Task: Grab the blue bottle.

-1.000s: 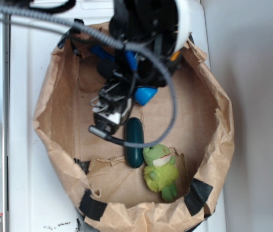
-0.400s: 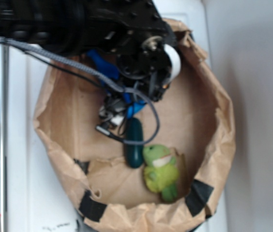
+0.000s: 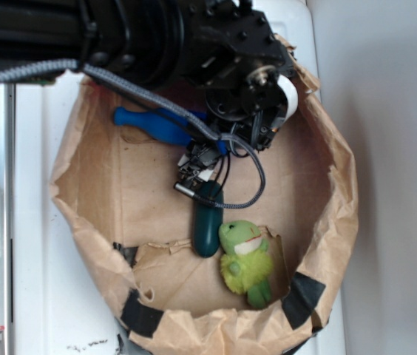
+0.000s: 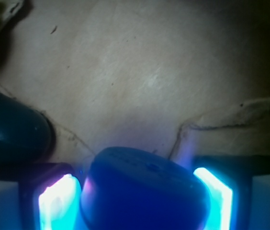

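The blue bottle (image 3: 157, 124) lies across the back of the brown paper-lined basin, narrow neck to the left, wide end under the arm. My gripper (image 3: 202, 155) reaches down at that wide end. In the wrist view the bottle's rounded dark blue end (image 4: 144, 191) fills the gap between my two glowing pads (image 4: 58, 203), which press against its sides. My gripper (image 4: 135, 194) is shut on the bottle. The rest of the bottle is out of the wrist view.
A dark teal capsule (image 3: 207, 225) lies just in front of the gripper, and shows at the left in the wrist view (image 4: 10, 129). A green frog plush (image 3: 245, 260) sits beside it. The crumpled paper wall (image 3: 338, 192) rings everything. A grey cable (image 3: 256, 174) loops down by the capsule.
The arm has swung toward the back right of the basin. More of the blue bottle shows now, and its neck has turned to point left.
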